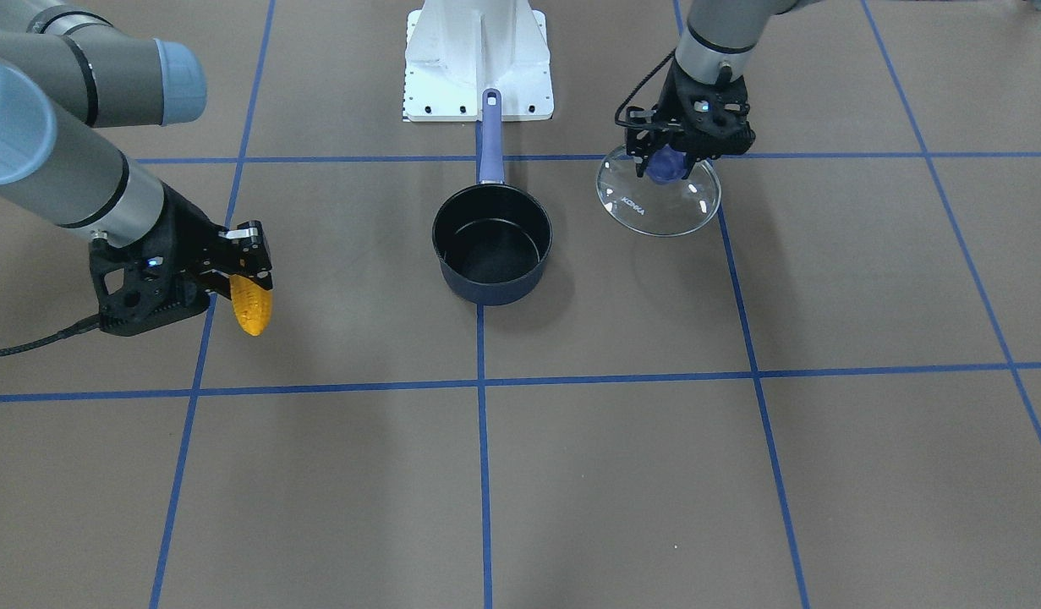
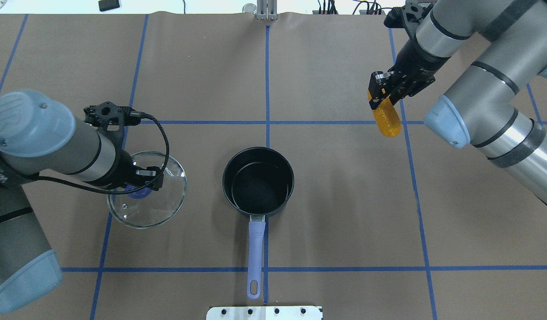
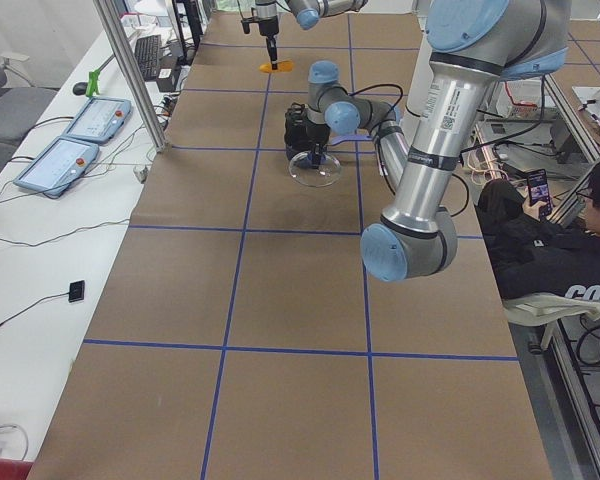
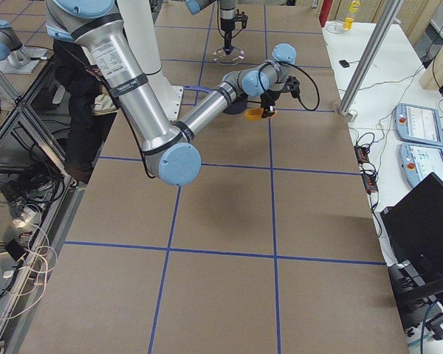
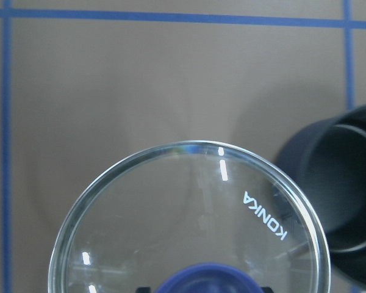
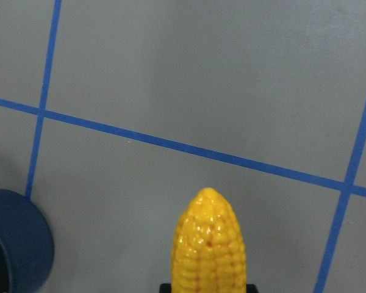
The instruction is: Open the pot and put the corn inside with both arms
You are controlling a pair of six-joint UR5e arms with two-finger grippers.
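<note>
While left tool (image 1: 668, 163) clamps lid knob (image 5: 207, 278), right tool (image 2: 380, 101) grips corn (image 1: 253, 309), long axis roughly level, tip sideways

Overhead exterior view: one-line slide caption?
Left end effector grips the lid by its knob beside the open, empty pot; right end effector holds the corn.

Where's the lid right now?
In the overhead view the lid is on the left side, gripped by its knob in the left gripper, beside the open pot but apart from it.
</note>
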